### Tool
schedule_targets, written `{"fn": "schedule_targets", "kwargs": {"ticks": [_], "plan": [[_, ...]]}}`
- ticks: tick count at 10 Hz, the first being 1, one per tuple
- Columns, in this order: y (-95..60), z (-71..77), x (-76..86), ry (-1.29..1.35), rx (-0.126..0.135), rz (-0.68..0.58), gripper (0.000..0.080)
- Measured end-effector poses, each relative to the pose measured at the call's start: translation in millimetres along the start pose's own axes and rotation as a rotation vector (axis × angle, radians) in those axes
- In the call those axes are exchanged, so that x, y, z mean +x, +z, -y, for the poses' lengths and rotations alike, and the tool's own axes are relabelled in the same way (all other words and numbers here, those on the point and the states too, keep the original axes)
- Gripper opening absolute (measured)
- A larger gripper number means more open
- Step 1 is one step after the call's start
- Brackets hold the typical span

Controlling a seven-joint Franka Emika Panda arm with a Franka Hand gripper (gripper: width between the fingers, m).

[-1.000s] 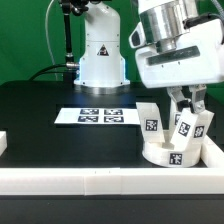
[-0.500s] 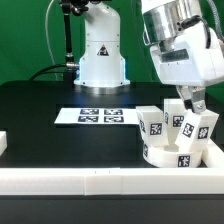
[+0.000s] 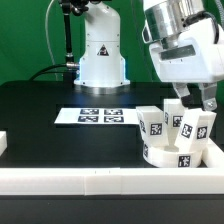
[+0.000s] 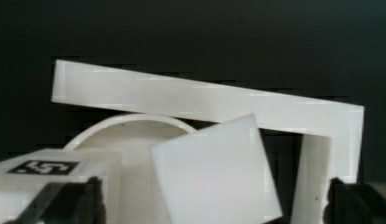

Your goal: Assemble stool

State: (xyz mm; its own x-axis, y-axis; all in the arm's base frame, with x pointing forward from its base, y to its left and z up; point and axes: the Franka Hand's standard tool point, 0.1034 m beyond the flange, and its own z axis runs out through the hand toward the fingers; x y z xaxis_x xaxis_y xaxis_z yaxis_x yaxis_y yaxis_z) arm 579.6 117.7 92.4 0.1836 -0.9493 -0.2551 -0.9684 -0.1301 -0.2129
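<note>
Exterior view shows the tool (image 3: 193, 100) just above the stool's seat disc (image 3: 172, 153), which sits on the black counter (image 3: 50, 130) in the corner made by the white border rail (image 3: 90, 180), at the exterior view's right. Three legs stand up out of the seat disc: one leg (image 3: 152, 121) farthest from the tool, a middle leg (image 3: 172, 116) just beside it, and a third leg (image 3: 199, 128) directly beneath the tool. The jaws stand wide apart, one to each side of the third leg's top, and nothing appears to be held. In the wrist view the two dark fingertips (image 4: 62, 196) sit well clear on either side of a white slanted leg face (image 4: 211, 165), with the rounded seat disc and the rail corner beyond.

The step in hand looks like the release after seating this leg in its socket. Whether it is fully driven home cannot be told; it leans slightly. The next move calls for a straight lift away from the leg so neither finger brushes it, then either another gripping turn or a move on. The marker board (image 3: 98, 116) lies well apart from the tool
</note>
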Motion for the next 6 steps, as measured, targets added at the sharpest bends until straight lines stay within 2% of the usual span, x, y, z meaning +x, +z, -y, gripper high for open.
{"fn": "schedule_targets", "kwargs": {"ticks": [2, 3, 6], "plan": [[0.3, -0.2, -0.3, -0.160, -0.004, -0.001, 0.0644], [0.6, -0.3, -2.6, -0.332, -0.022, -0.001, 0.0649], [-3.2, 12.2, -4.8, -0.709, -0.045, 0.032, 0.0649]]}}
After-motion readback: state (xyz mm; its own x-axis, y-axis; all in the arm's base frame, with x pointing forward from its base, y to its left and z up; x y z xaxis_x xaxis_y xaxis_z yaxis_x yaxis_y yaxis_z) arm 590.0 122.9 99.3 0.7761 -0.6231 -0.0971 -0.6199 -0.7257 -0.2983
